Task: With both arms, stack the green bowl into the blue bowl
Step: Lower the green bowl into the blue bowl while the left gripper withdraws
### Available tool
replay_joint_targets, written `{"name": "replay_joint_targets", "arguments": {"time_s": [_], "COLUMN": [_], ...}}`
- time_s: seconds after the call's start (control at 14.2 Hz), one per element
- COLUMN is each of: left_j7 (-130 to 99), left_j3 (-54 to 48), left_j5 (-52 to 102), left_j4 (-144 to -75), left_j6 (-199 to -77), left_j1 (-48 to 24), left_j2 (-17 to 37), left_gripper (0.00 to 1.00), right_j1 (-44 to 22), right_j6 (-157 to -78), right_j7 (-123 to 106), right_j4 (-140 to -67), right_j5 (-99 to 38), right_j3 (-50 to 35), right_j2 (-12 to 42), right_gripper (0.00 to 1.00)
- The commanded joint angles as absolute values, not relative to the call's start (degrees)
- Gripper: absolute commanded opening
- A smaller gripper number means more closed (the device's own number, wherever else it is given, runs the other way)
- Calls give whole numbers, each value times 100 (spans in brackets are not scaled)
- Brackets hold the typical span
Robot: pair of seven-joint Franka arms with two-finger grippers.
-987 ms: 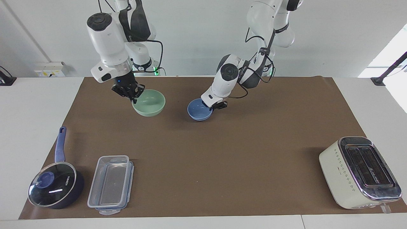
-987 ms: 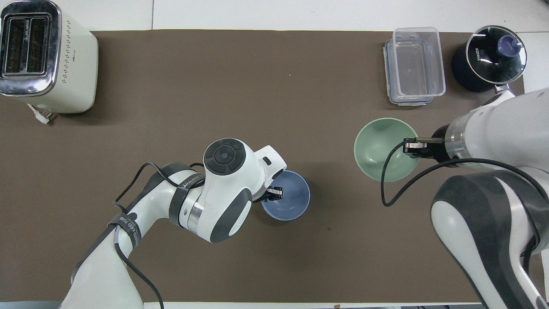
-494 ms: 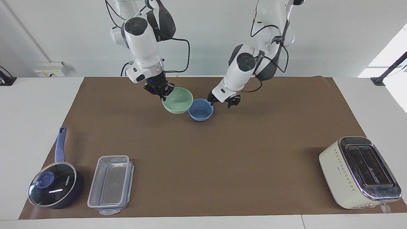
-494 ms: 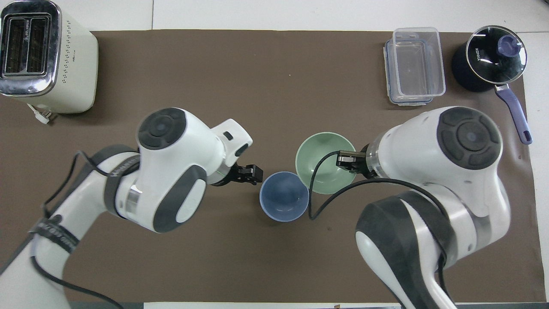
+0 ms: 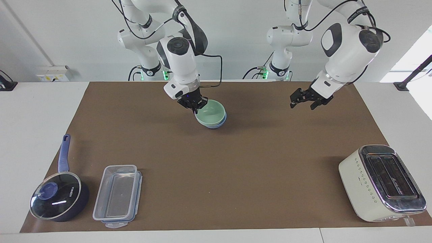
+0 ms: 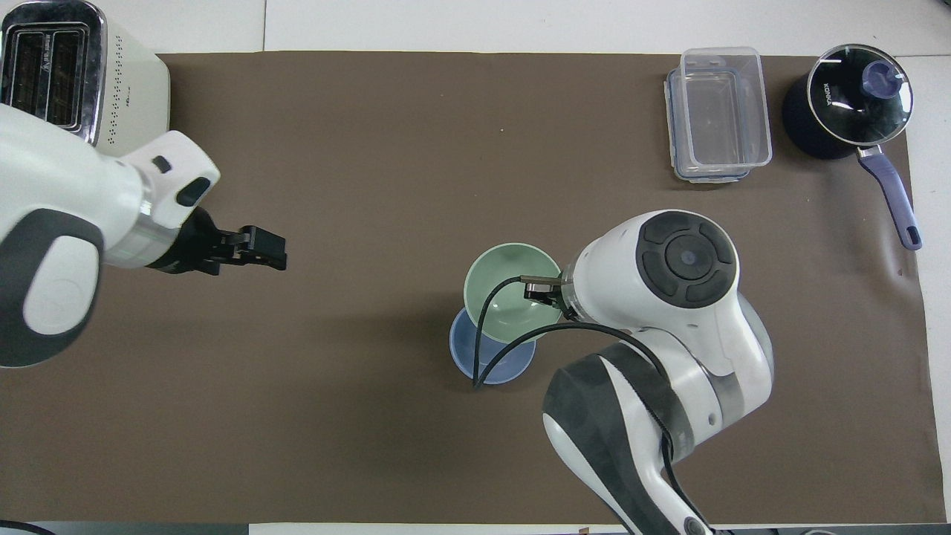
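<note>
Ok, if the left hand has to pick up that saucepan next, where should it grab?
Probably the saucepan's long handle, coming straight down from above. The handle lies flat and sticks out toward the robots, clear of the plastic container beside it, while the glass lid covers the rim.

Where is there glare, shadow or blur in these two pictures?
Facing view: bright daylight washes out the upper corner above the toaster; a white glint streaks the pan lid; a soft shadow lies on the mat beside the held green bowl. Overhead view: the left arm's near shell is smeared, its tool sharp; glints on the pan lid.
</note>
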State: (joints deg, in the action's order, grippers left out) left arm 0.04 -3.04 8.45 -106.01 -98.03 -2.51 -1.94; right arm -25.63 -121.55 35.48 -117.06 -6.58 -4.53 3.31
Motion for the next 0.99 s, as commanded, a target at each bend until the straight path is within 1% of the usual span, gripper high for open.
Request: {"name": "replay_joint_targets", "arguments": {"time_s": [0.0,0.21,0.35,0.56,0.71,0.92], "left_j7": [26,18,26,18,-17,-26], "left_j3": [-387,-395,-387,-387,-387,-396], "left_j5": [370,-43,-193,-158,-141,-62], "left_j4": [-9900,-8986,-8728,-8815,-9121,-9308], "left_j6": [-9056,-8308,-7912,-7901,-7945,-8006], "left_j1": [-202,-219,-273,-211,-228,-211], "left_j2": [-159,78,88,-52,-201,-316], "left_gripper": [100,100,100,100,100,100], "right_j1": [-2628,-2742,-2777,-2830,-2830,-2839], "right_j6": [-12506,-12551,-12708,-12858,-13068,-13175], "right_j7": [3551,3551,3551,3560,3525,3498], "right_j4": [-12180,-12488,-12673,-12761,-12840,-12981], "right_j5": [-835,-844,-844,-861,-1176,-1204], "right_j3": [-439,-439,-439,-439,-439,-439], "right_j2": [158,9,-52,-70,-79,-123], "right_gripper": [0,0,0,0,0,0]}}
